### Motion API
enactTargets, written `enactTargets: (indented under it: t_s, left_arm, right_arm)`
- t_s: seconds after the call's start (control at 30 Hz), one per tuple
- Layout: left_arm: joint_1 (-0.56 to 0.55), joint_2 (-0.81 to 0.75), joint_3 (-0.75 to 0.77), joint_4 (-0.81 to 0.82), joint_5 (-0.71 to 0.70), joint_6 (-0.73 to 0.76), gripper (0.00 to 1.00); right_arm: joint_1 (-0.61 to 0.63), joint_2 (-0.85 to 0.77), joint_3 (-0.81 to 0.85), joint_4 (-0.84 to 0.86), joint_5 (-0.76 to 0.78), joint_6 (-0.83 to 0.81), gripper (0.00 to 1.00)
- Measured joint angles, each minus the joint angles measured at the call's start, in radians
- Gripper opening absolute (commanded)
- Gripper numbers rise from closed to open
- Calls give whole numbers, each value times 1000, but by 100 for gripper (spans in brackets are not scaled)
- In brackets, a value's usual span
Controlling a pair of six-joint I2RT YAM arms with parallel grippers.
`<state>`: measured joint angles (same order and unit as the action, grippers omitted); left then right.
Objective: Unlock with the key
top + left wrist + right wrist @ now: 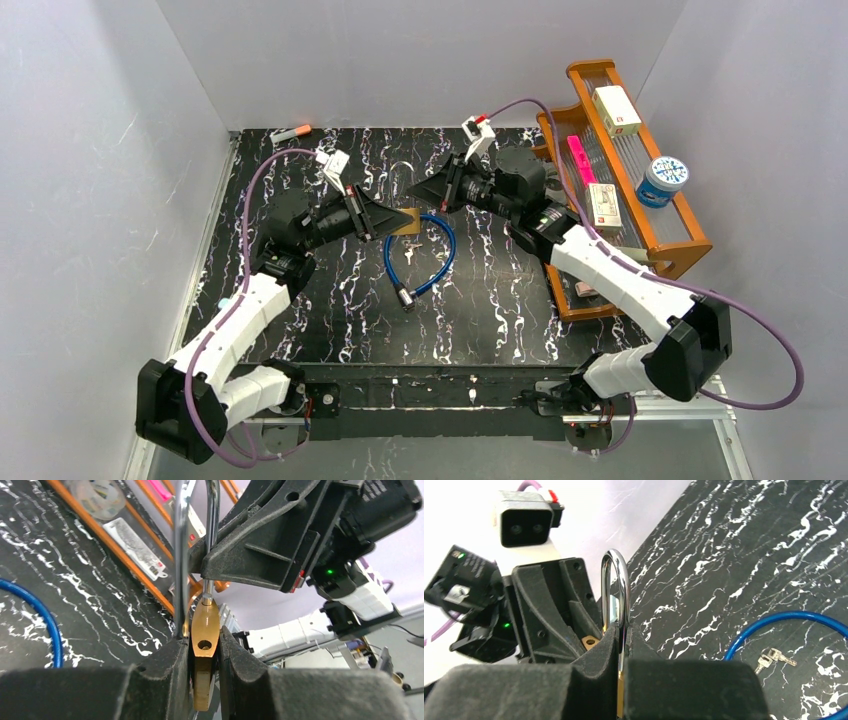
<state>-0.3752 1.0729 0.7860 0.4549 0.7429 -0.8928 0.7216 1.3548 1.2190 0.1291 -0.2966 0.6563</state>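
The left claw [204, 650] hides most of the padlock [204, 625] body.

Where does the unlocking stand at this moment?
Done: the left claw clamps the brass padlock body. In hand: the right claw is shut on the shackle; one shackle leg seems to end above its hole, so it may be open already. Left: the keys lie on the table inside the blue cable loop, in neither claw.
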Motion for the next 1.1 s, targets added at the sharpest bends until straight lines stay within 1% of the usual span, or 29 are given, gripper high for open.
enactTargets:
  t_s: [0.1,0.2,0.27,0.37,0.47,0.63,0.67,0.87,0.93,1.0,1.1]
  left_arm:
    - [-1,5,7,-64,-49,25,4]
    - [-1,19,23,-155,-112,65,10]
    - [-1,26,27,-211,-138,92,19]
    - [-1,29,27,-246,-141,107,26]
    - [2,30,12,-215,-125,74,33]
    - [14,49,-28,-117,-92,-22,35]
    - [14,52,-28,-109,-91,-28,34]
    - [16,62,-28,-95,-93,-35,19]
    - [17,75,-28,-82,-92,-36,11]
    - [17,87,-28,-63,-85,-32,0]
    - [16,98,-27,-51,-87,-25,0]
  right_arm:
    - [15,29,11,-24,65,10,1]
    - [23,89,36,-61,121,28,1]
    - [28,106,36,-73,138,38,1]
    - [37,114,36,-101,165,55,1]
    - [39,112,37,-107,196,71,1]
    - [25,109,42,-117,264,93,1]
    - [24,108,43,-122,269,100,1]
    - [20,108,43,-123,275,126,1]
    - [18,108,44,-127,271,129,1]
    - [14,109,44,-135,270,135,1]
    - [10,116,56,-160,268,146,1]
